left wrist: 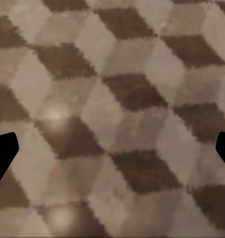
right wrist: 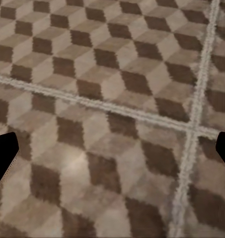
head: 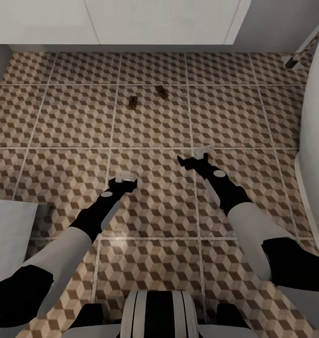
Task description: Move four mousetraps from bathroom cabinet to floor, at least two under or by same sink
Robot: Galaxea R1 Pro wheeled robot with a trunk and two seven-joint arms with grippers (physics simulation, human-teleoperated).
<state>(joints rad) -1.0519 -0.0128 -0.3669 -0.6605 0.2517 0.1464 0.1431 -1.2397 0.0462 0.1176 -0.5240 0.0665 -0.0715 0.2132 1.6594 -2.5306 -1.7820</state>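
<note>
Two mousetraps lie flat on the bathroom floor (head: 75, 117), small brown boards with dark metal: one mousetrap (head: 132, 102) and a second mousetrap (head: 161, 91) a little farther and to the right. Both lie close to the white unit (head: 131, 21) at the far wall; I cannot tell whether it is the sink. My left gripper (head: 124, 178) hangs open over bare tiles, with its dark fingertips (left wrist: 3, 153) far apart. My right gripper (head: 201, 152) is open too, over a grout line (right wrist: 191, 124), holding nothing. The cabinet is out of view.
A pale grey surface (head: 9, 234) juts in at the near left, with a small dark object (head: 43, 211) at its edge. A white curved fixture (head: 316, 141) lines the right side. A slanted pale object (head: 300, 56) stands at the far right corner.
</note>
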